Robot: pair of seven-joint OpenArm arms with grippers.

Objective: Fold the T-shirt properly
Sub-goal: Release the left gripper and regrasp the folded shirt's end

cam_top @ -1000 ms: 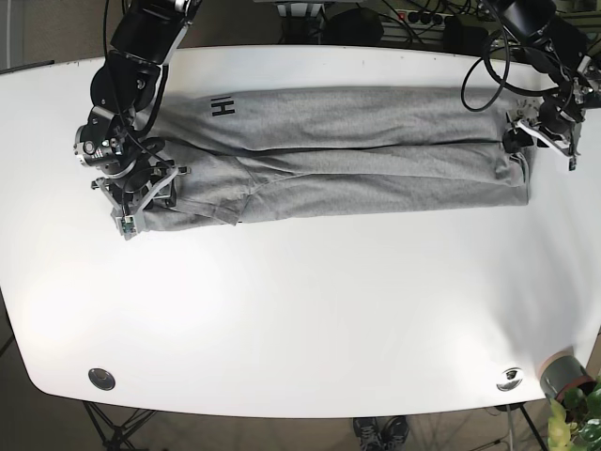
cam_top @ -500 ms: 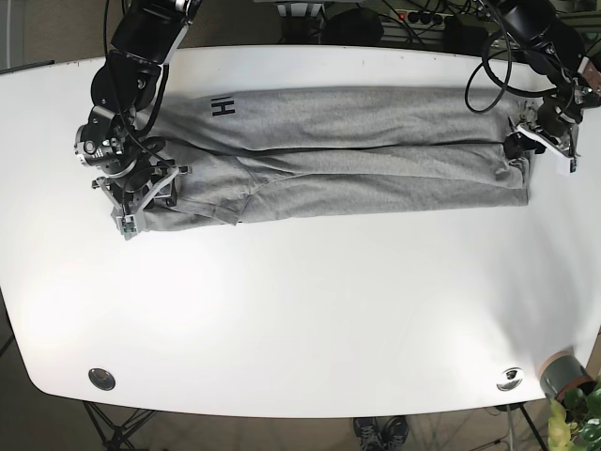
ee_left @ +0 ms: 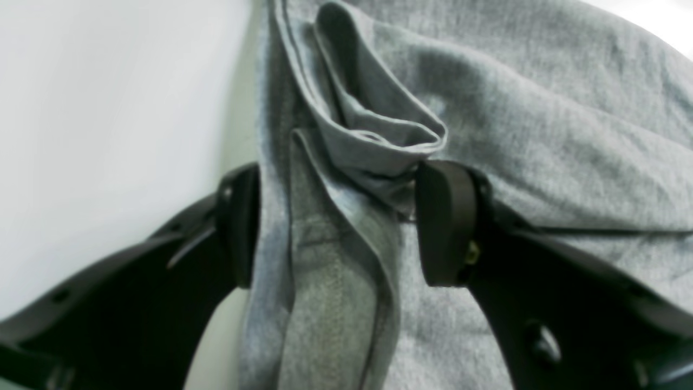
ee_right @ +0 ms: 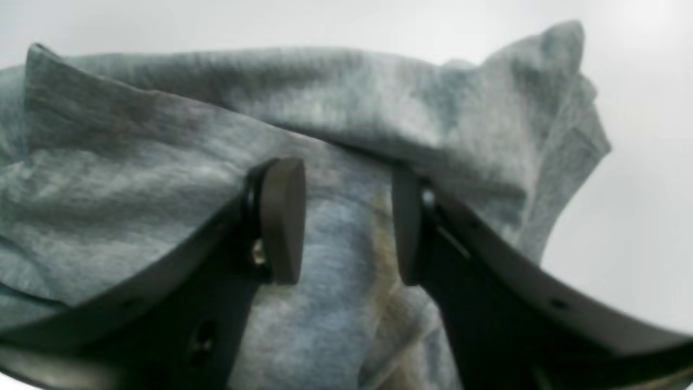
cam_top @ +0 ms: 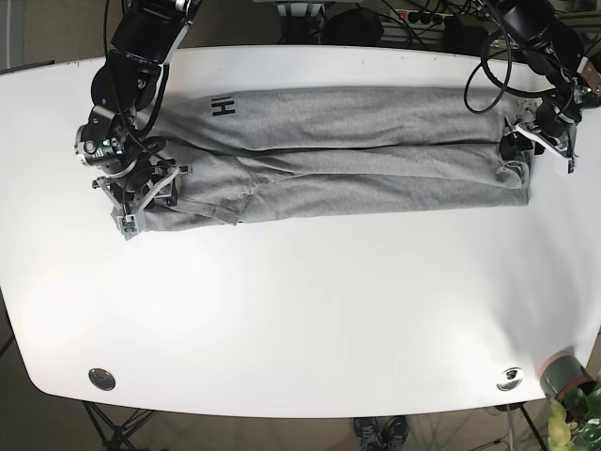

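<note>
Black fingers (ee_left: 446,222) of the left gripper (ee_left: 335,222) stand spread on either side of a bunched, stitched hem of the grey T-shirt (cam_top: 347,155), not pinching it, while the right gripper (ee_right: 346,222) holds its own fingers (ee_right: 281,219) parted over rumpled cloth at the opposite end. The shirt lies folded into a long band across the far half of the white table (cam_top: 300,310). Since half a second ago the left gripper has edged slightly inward along the shirt's end; the garment and the right arm look unchanged. From overhead both grippers can be seen at the shirt's two ends, but whether any fingertip presses the fabric cannot be told.
</note>
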